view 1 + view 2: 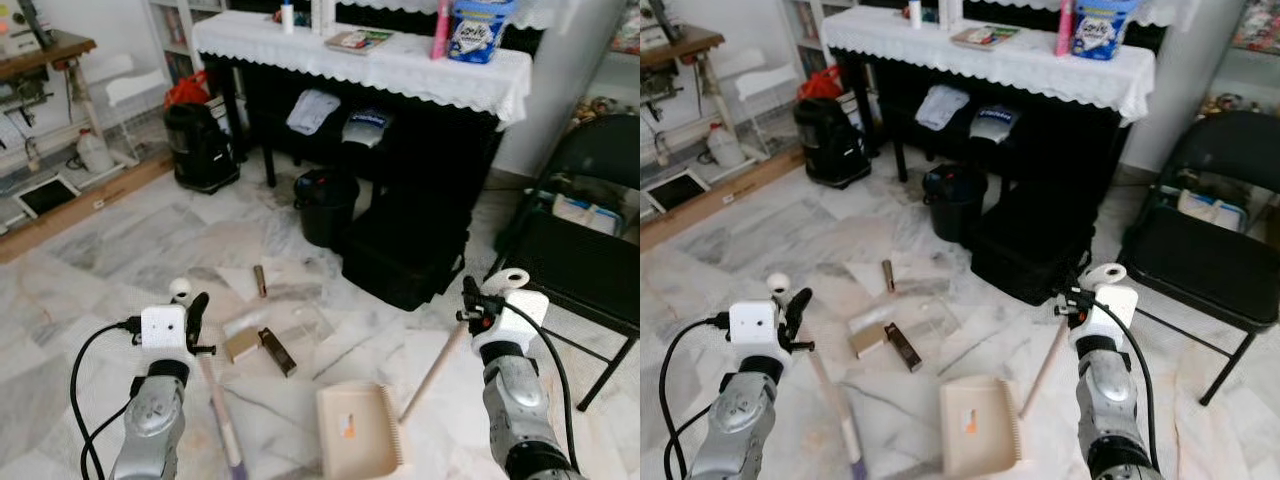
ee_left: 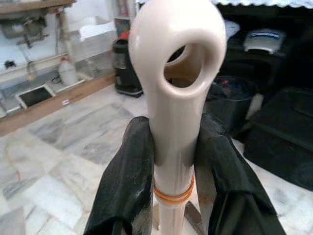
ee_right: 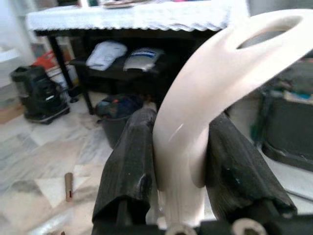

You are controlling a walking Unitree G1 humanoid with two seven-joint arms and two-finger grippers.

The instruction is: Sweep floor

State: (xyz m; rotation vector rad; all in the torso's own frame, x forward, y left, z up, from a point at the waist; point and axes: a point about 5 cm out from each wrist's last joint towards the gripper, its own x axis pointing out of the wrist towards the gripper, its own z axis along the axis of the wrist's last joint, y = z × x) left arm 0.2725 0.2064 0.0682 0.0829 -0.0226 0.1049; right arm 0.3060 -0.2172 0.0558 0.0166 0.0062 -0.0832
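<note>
Marble floor (image 1: 120, 250): debris (image 1: 262, 346) lies just far of dustpan (image 1: 358, 430). Left gripper (image 1: 193, 318) clamps broom handle (image 1: 212, 400); right gripper (image 1: 472, 300) clamps dustpan handle (image 1: 437, 368). Broom side nearer debris.

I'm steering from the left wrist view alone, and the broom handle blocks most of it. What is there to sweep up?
Observer: Scraps lie on the floor ahead: a tan box, a dark brown box and a small tube.
Operator: Where's the dustpan to go with my broom?
Observer: The dustpan lies flat on the floor, right of the scraps and nearer us. The right end effector grips its long handle.
</note>
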